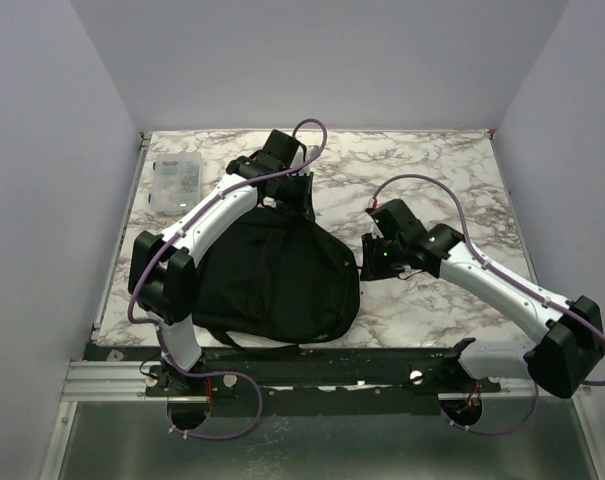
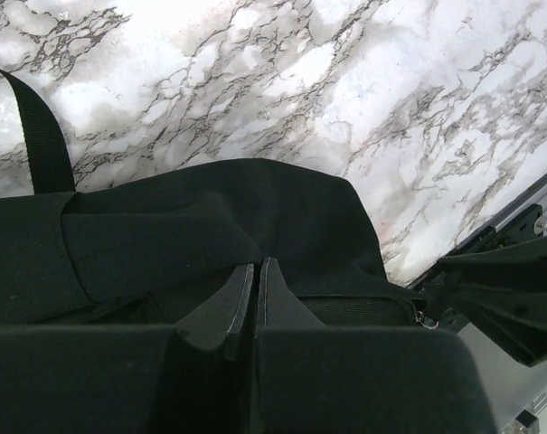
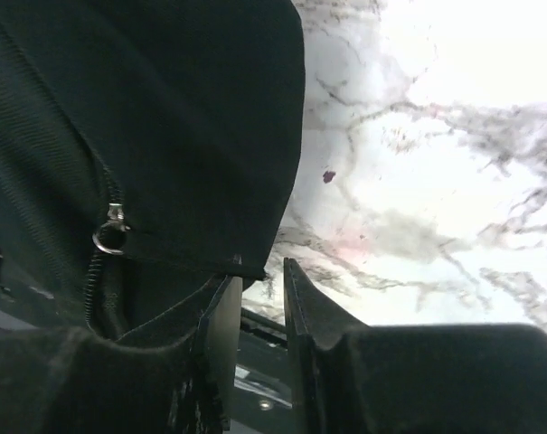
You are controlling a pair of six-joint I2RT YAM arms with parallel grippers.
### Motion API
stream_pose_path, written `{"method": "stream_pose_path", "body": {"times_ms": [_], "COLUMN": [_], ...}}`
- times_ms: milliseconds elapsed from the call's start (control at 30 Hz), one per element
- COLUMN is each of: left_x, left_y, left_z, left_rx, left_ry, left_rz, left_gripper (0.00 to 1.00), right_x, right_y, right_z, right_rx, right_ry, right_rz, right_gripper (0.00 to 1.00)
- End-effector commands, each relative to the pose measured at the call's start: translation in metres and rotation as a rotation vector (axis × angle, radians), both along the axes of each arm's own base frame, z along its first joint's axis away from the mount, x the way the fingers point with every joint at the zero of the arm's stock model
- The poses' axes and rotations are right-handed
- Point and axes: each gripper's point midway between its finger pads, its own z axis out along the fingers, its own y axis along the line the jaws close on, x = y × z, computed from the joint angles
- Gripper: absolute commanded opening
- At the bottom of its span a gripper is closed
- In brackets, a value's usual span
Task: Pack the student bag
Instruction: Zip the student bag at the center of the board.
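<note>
Marble worktop point(image 1: 432, 170), bag point(image 1: 272, 280) slumped left of centre near the front; left hand point(image 2: 257, 267) pinches all but shut on a fold at its top, right hand point(image 3: 258, 271) gapes narrowly, empty, beside its right edge. Looks soft and floppy: take a seam or the zip ring point(image 3: 108, 237).

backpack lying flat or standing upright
Lying down: in the top view the backpack spreads broad across the marble table, not propped upright.

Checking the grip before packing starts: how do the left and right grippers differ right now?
The left gripper has its fingers pressed together; the right gripper shows a clear gap. The left gripper sits at the far end of the student bag, the right gripper at its right edge. Both have black fingers close to its fabric.
</note>
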Motion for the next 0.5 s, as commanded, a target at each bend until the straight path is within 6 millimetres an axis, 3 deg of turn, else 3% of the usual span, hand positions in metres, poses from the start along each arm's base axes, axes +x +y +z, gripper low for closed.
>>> {"method": "stream_pose_path", "body": {"times_ms": [0, 67, 167, 267, 367, 467], "left_x": [-0.006, -0.008, -0.01, -0.015, -0.03, -0.054], "left_y": [-0.004, -0.007, -0.004, 0.002, 0.01, 0.02], "left_z": [0.029, 0.029, 0.037, 0.048, 0.058, 0.068], "left_rx": [-0.081, -0.094, -0.099, -0.102, -0.121, -0.139], "left_ry": [-0.053, -0.042, -0.064, -0.09, -0.104, -0.134], "left_rz": [-0.032, -0.04, -0.028, -0.015, -0.007, 0.0], "left_gripper": [0.02, 0.12, 0.46, 0.6, 0.65, 0.68], "right_x": [-0.013, -0.02, -0.036, -0.051, -0.06, -0.051], "right_y": [0.016, 0.017, 0.021, 0.037, 0.054, 0.05], "right_z": [0.022, 0.042, 0.069, 0.087, 0.08, 0.06], "right_rx": [0.224, 0.315, 0.388, 0.421, 0.398, 0.343], "right_ry": [0.031, 0.018, 0.029, 0.028, 0.07, 0.076], "right_rz": [-0.148, -0.188, -0.175, -0.159, -0.18, -0.313], "right_gripper": [0.31, 0.37, 0.46, 0.57, 0.63, 0.66]}}
